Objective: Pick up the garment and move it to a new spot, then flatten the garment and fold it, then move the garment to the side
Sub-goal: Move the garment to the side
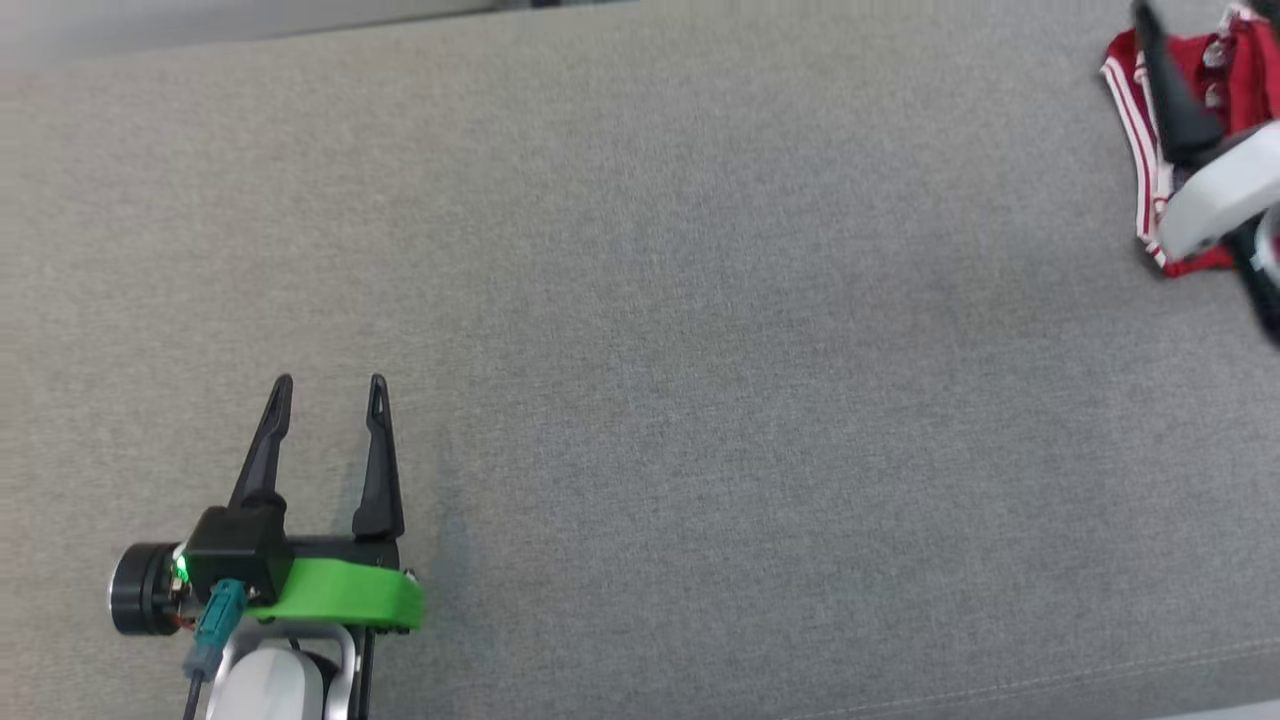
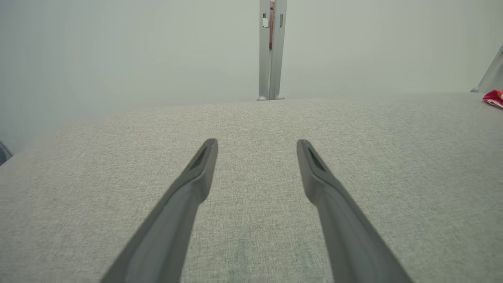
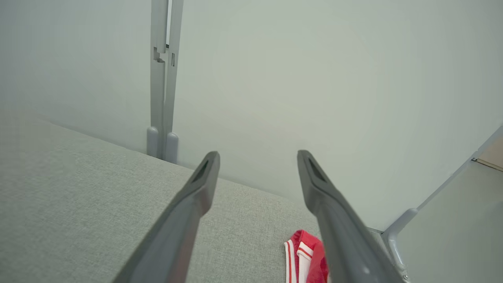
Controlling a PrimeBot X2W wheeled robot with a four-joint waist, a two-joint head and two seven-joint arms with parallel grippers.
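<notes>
Both sets of jaws stand apart: left gripper [image 1: 330, 385] at lower left, fingers pointing up; right gripper [image 3: 257, 157] angled over the red garment [image 1: 1243, 80] at upper right

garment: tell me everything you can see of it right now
The garment is red cloth with white stripes along its edges, and it looks soft and thin. It lies as a compact, layered bundle, not spread flat, on the grey fabric surface near the far right corner. The right gripper hangs open over it, gripping nothing. No finger brushes it.
</notes>
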